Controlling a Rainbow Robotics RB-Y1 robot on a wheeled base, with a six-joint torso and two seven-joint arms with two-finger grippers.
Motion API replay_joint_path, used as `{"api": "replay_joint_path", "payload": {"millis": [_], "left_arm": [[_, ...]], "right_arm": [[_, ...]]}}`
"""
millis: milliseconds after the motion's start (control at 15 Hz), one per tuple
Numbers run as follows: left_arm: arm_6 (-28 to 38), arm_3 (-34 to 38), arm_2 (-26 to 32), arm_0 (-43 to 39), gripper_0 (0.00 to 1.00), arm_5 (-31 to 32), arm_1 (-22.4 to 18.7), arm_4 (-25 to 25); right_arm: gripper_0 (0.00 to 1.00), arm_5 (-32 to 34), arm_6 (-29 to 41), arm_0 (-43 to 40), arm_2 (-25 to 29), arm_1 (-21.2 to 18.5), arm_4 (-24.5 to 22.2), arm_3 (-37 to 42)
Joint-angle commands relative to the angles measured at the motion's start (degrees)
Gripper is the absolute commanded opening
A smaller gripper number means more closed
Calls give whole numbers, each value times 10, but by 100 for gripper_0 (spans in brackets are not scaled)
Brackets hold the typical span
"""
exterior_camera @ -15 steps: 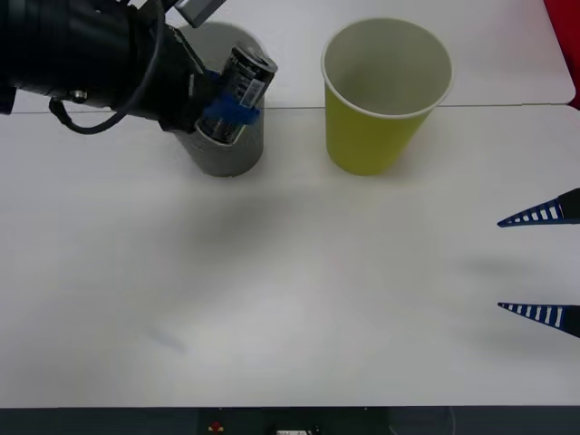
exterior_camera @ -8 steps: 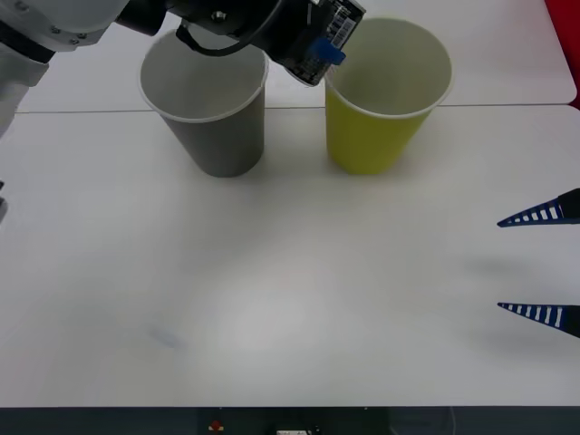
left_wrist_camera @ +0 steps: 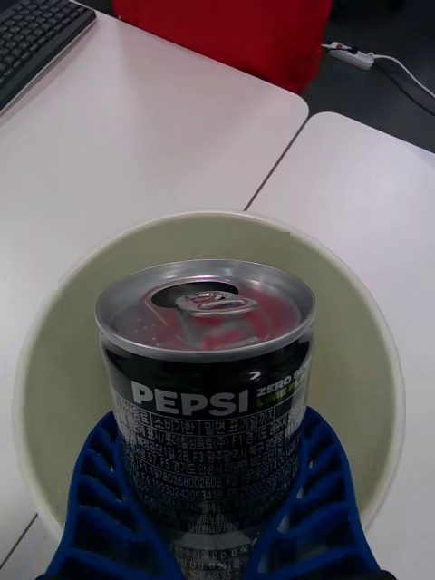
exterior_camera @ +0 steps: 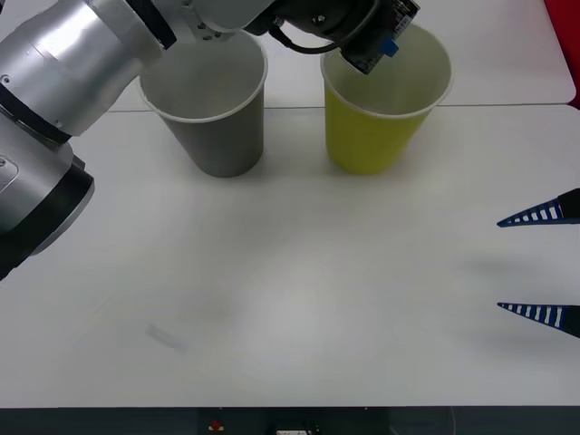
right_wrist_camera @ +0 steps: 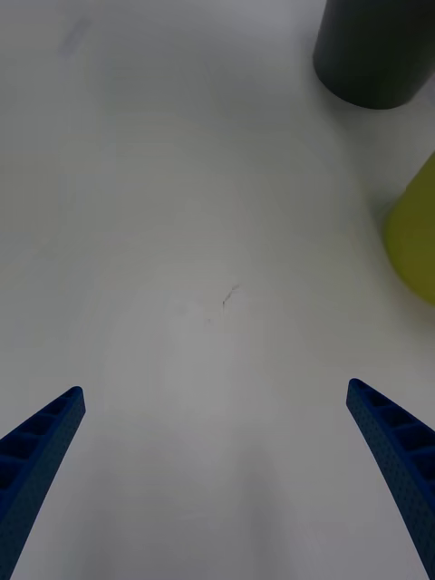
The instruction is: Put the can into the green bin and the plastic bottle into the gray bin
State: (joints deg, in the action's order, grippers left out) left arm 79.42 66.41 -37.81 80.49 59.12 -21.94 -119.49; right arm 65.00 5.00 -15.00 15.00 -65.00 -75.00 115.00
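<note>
Above green bin [left_wrist_camera: 54, 381]: can [left_wrist_camera: 210, 381] in left hand [left_wrist_camera: 213, 507].

Your left arm reaches far forward and across toward the right, its silver upper segments sweeping from the near-left side and its dark wrist ending at the far middle. Your left gripper [exterior_camera: 379, 47] is up there, raised off the table, and in the left wrist view its blue ribbed fingers [left_wrist_camera: 109, 507] curve in from both sides and are closed tight on what they hold. Your right arm stays at the right edge, held low. Your right gripper [exterior_camera: 540, 265] points leftward with its two blue ribbed fingers [right_wrist_camera: 41, 453] spread wide apart, holding nothing between them.
</note>
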Motion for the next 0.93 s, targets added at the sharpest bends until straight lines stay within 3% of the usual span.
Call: {"api": "replay_joint_path", "payload": {"millis": [67, 200, 267, 333, 400, 733, 933], "left_arm": [[-1, -3, -10, 4, 0, -7, 1, -7], [-1, -3, -10, 4, 0, -7, 1, -6], [-2, -3, -10, 4, 6, -7, 1, -7], [-6, -3, -10, 4, 79, -7, 1, -8], [-7, -3, -10, 4, 100, -7, 2, -7], [-48, 11, -10, -1, 100, -8, -3, -2], [-70, 123, 24, -79, 100, -18, -49, 13]], "right_arm": [[100, 0, 0, 0, 0, 0, 0, 0], [100, 0, 0, 0, 0, 0, 0, 0], [100, 0, 0, 0, 0, 0, 0, 0], [100, 0, 0, 0, 0, 0, 0, 0], [100, 0, 0, 0, 0, 0, 0, 0], [100, 0, 0, 0, 0, 0, 0, 0], [100, 0, 0, 0, 0, 0, 0, 0]]}}
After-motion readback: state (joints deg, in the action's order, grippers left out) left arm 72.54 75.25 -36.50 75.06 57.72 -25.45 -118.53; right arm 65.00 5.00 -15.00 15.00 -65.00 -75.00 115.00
